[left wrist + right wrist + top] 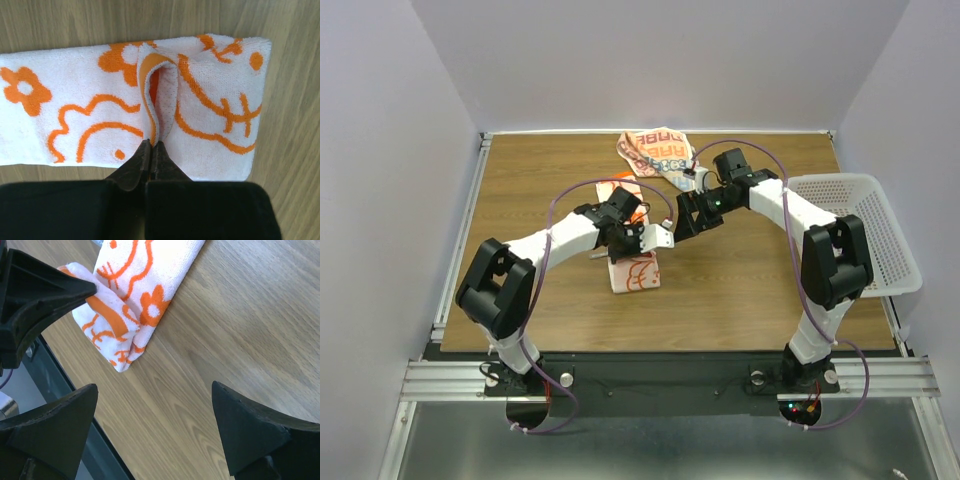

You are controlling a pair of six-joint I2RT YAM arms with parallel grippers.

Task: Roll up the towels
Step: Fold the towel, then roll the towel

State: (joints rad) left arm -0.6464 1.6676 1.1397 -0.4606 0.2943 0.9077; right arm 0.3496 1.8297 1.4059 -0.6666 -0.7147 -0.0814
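Wood table [750, 290]: L gripper [151, 146] clamped on folded towel [75, 100] end fold; R gripper [155, 389] wide open, empty, beside it. Risk: thin pinch slips, roll loosens.

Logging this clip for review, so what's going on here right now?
The left gripper is shut on a raised pinch of cloth near one end of the folded towel, a long strip lying on the table, not yet rolled. The right gripper hangs open beside it, holding nothing. The second towel lies crumpled at the far edge; the basket sits at the right.
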